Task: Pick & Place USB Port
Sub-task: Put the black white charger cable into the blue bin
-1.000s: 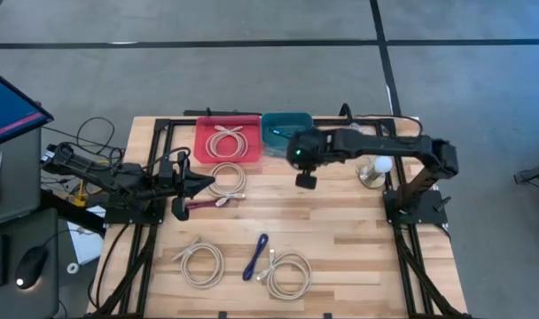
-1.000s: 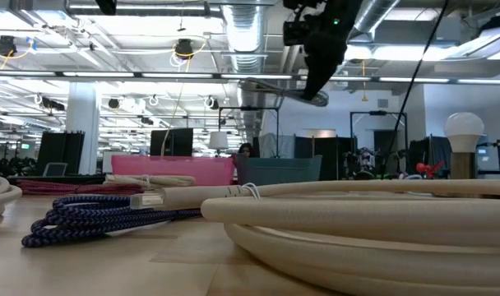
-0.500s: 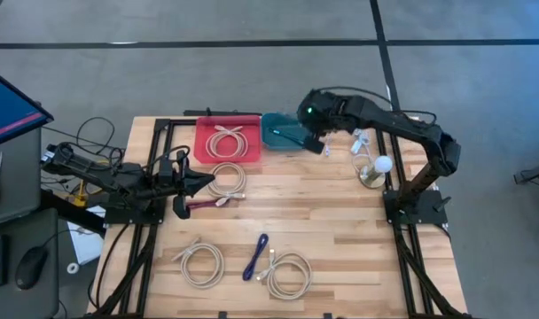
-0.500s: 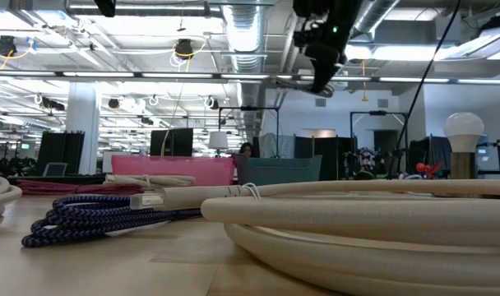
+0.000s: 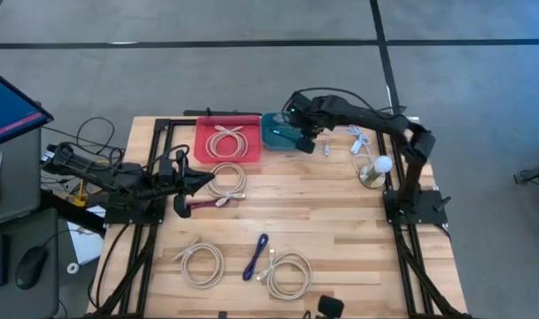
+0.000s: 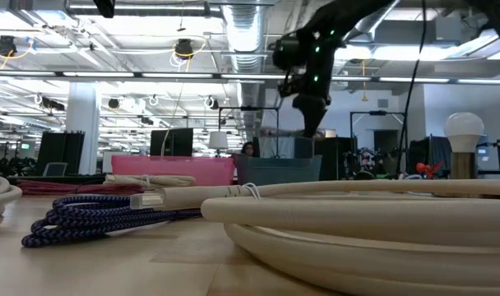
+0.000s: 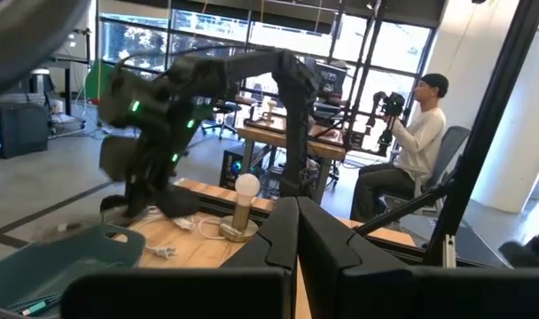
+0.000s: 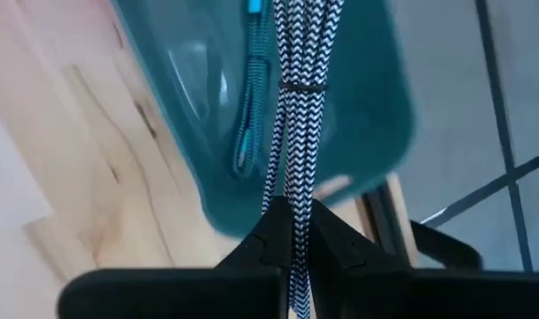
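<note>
The right gripper (image 5: 307, 142), near the top middle of the high view, pinches a black-and-white cable (image 8: 292, 133) that sticks out sideways above the teal bin (image 5: 278, 133).

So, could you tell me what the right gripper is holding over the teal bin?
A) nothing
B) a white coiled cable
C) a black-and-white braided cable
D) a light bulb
C: in the right wrist view the right gripper is shut on a black-and-white braided cable held above the teal bin.
</note>
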Motion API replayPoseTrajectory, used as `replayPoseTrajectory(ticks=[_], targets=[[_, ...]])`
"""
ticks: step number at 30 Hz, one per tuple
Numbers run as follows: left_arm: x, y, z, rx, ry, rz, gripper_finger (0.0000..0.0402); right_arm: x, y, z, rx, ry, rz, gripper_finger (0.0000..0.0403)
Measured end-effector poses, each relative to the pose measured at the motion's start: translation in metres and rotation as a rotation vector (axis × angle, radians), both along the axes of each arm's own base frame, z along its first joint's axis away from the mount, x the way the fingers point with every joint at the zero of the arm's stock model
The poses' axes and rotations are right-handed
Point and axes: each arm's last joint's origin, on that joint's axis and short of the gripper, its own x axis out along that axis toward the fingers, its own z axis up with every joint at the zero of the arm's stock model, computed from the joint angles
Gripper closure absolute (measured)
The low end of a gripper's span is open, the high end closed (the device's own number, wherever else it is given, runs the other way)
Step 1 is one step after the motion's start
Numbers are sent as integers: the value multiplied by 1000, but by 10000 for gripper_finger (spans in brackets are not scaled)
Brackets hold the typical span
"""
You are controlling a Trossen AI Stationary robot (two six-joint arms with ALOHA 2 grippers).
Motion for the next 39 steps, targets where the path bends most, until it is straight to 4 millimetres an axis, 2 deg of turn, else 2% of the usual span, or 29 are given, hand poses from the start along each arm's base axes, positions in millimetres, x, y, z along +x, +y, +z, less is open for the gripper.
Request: replayPoseTrajectory(ticks=[5, 10, 20, 29, 39], targets=[[0, 0, 0, 0, 0, 0, 396, 11, -7, -24, 12, 27, 3, 398], [0, 0, 0, -1, 0, 2, 396, 21, -15, -36, 8, 25, -3, 398], [0, 1, 0, -2, 1, 19, 396, 37, -31, -40, 18, 12, -11, 398], [0, 1, 0, -3, 1, 19, 396, 34, -34, -40, 32, 21, -23, 397], [0, 1, 0, -3, 1, 19, 396, 34, -34, -40, 31, 20, -32, 298]])
